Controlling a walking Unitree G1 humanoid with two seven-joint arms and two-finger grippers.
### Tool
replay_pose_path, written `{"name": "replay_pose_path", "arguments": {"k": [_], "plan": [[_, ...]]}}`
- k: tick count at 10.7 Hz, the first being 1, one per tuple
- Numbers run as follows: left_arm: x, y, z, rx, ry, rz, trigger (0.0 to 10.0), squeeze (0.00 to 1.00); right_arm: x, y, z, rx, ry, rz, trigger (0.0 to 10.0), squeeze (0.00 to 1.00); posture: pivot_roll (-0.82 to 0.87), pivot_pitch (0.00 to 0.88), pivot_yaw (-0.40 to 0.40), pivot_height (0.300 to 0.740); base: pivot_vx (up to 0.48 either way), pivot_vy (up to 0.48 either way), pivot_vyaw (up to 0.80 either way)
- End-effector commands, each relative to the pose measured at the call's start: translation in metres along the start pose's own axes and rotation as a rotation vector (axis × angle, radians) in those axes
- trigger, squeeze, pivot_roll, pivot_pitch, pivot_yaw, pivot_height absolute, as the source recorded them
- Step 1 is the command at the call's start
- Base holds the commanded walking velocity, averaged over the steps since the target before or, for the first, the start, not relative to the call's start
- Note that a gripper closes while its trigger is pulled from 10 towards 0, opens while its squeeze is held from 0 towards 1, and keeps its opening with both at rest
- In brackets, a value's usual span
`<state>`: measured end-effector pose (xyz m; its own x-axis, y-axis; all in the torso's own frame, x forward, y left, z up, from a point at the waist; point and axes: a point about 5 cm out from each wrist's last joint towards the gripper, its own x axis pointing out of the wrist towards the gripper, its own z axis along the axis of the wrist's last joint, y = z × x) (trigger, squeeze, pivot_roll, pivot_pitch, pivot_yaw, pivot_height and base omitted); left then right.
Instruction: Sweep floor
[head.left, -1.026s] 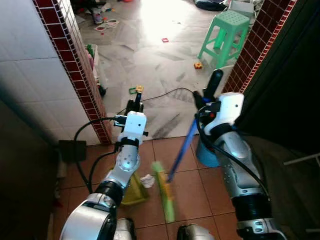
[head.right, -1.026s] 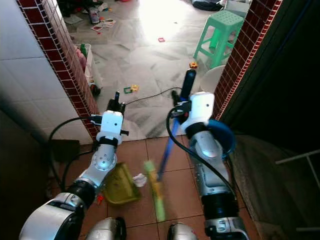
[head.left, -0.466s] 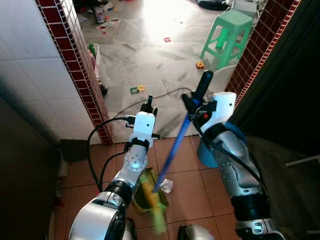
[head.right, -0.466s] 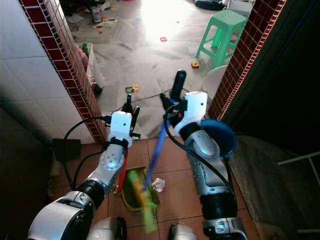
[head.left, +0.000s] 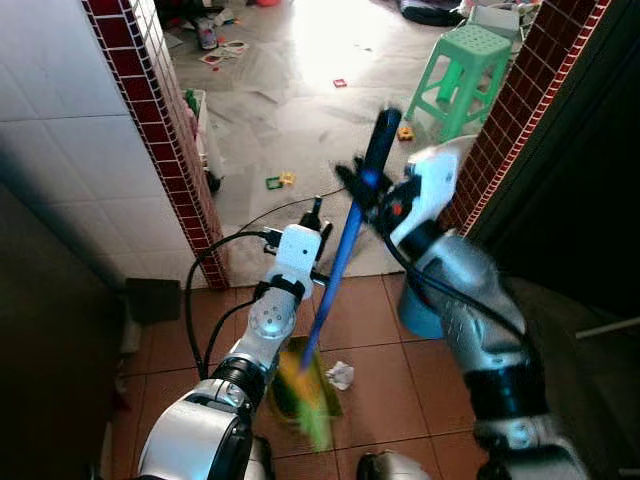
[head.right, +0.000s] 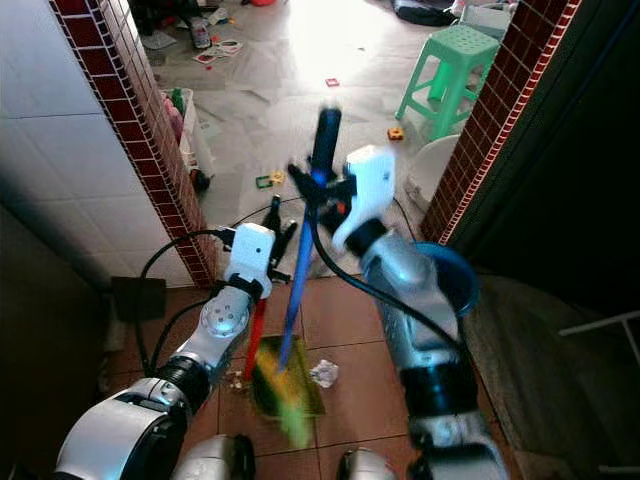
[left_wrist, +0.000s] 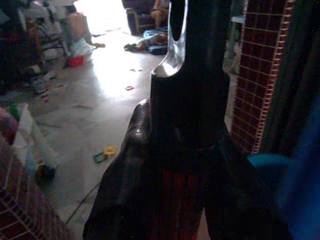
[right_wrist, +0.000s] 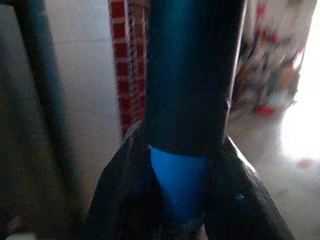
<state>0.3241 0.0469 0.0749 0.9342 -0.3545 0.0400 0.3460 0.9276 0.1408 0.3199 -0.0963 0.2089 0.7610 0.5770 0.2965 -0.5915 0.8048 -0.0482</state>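
Observation:
My right gripper (head.left: 368, 182) is shut on the dark grip of a blue broom handle (head.left: 330, 285), which slants down to blurred green bristles (head.left: 308, 408). The bristles lie over a yellow-green dustpan (head.right: 287, 388) on the brown tiles. My left gripper (head.right: 276, 214) is shut on the dustpan's upright red handle (head.right: 257, 335). A crumpled white paper (head.left: 341, 375) lies on the tiles just right of the dustpan. In the wrist views, the left fingers (left_wrist: 120, 190) clamp the red-and-black handle and the right fingers (right_wrist: 240, 210) clamp the blue handle.
Red-brick wall edges stand at left (head.left: 165, 150) and right (head.left: 510, 120) of the doorway. A blue bucket (head.left: 415, 318) sits by my right arm, a green stool (head.left: 465, 70) beyond it. A black cable (head.left: 270, 215) and small toys lie on the grey floor.
The right arm has swung the broom leftward, and its bristles now overlap the dustpan. The left gripper and dustpan moved right, toward the paper. The view shifted slightly.

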Motion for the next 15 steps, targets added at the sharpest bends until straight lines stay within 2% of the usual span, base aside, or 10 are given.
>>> {"name": "replay_pose_path", "arguments": {"k": [1,2,3,4,6,8,10,12,14,15], "plan": [[-0.009,-0.013,-0.018,-0.045,0.106,-0.048,10.0,0.0,0.007,-0.008,0.03,-0.152,-0.122,-0.029,10.0,0.0,-0.11,0.06,0.013,0.74,0.0,0.0,0.0],[-0.008,-0.014,-0.018,-0.056,0.111,-0.063,10.0,0.0,0.004,-0.025,0.029,-0.198,-0.115,-0.129,10.0,0.0,-0.11,0.056,0.01,0.74,0.0,0.0,0.0],[-0.008,-0.016,-0.018,-0.068,0.112,-0.078,10.0,0.0,-0.003,-0.037,0.023,-0.295,-0.079,-0.205,10.0,0.0,-0.1,0.054,0.008,0.74,0.0,0.0,0.0],[-0.008,-0.016,-0.018,-0.074,0.113,-0.083,10.0,0.0,-0.011,-0.05,0.005,-0.34,0.006,-0.281,10.0,0.0,-0.1,0.049,0.007,0.74,0.0,0.0,0.0],[-0.008,-0.017,-0.018,-0.079,0.113,-0.091,10.0,0.0,-0.023,-0.056,-0.028,-0.325,0.172,-0.369,10.0,0.0,-0.1,0.045,0.007,0.74,0.0,0.0,0.0],[-0.008,-0.016,-0.018,-0.08,0.116,-0.095,10.0,0.0,-0.025,-0.044,-0.048,-0.233,0.219,-0.373,10.0,0.0,-0.1,0.041,0.007,0.74,0.0,0.0,0.0],[-0.007,-0.016,-0.018,-0.08,0.118,-0.096,10.0,0.0,-0.021,-0.041,-0.053,-0.093,0.217,-0.41,10.0,0.0,-0.1,0.04,0.006,0.74,0.0,0.0,0.0],[-0.006,-0.013,-0.015,-0.128,0.096,-0.082,10.0,0.0,-0.011,-0.037,-0.04,0.052,0.117,-0.386,10.0,0.0,-0.1,0.035,0.004,0.74,0.0,0.0,0.0],[-0.001,-0.005,-0.007,-0.131,0.056,-0.053,10.0,0.0,-0.004,-0.037,-0.023,0.082,0.031,-0.349,10.0,0.0,-0.11,0.024,0.002,0.74,0.0,0.0,0.0],[0.0,-0.003,-0.008,-0.153,0.077,-0.023,10.0,0.0,0.003,-0.038,-0.011,0.096,-0.016,-0.329,10.0,0.0,-0.11,0.018,0.002,0.74,0.0,0.0,0.0]]}}
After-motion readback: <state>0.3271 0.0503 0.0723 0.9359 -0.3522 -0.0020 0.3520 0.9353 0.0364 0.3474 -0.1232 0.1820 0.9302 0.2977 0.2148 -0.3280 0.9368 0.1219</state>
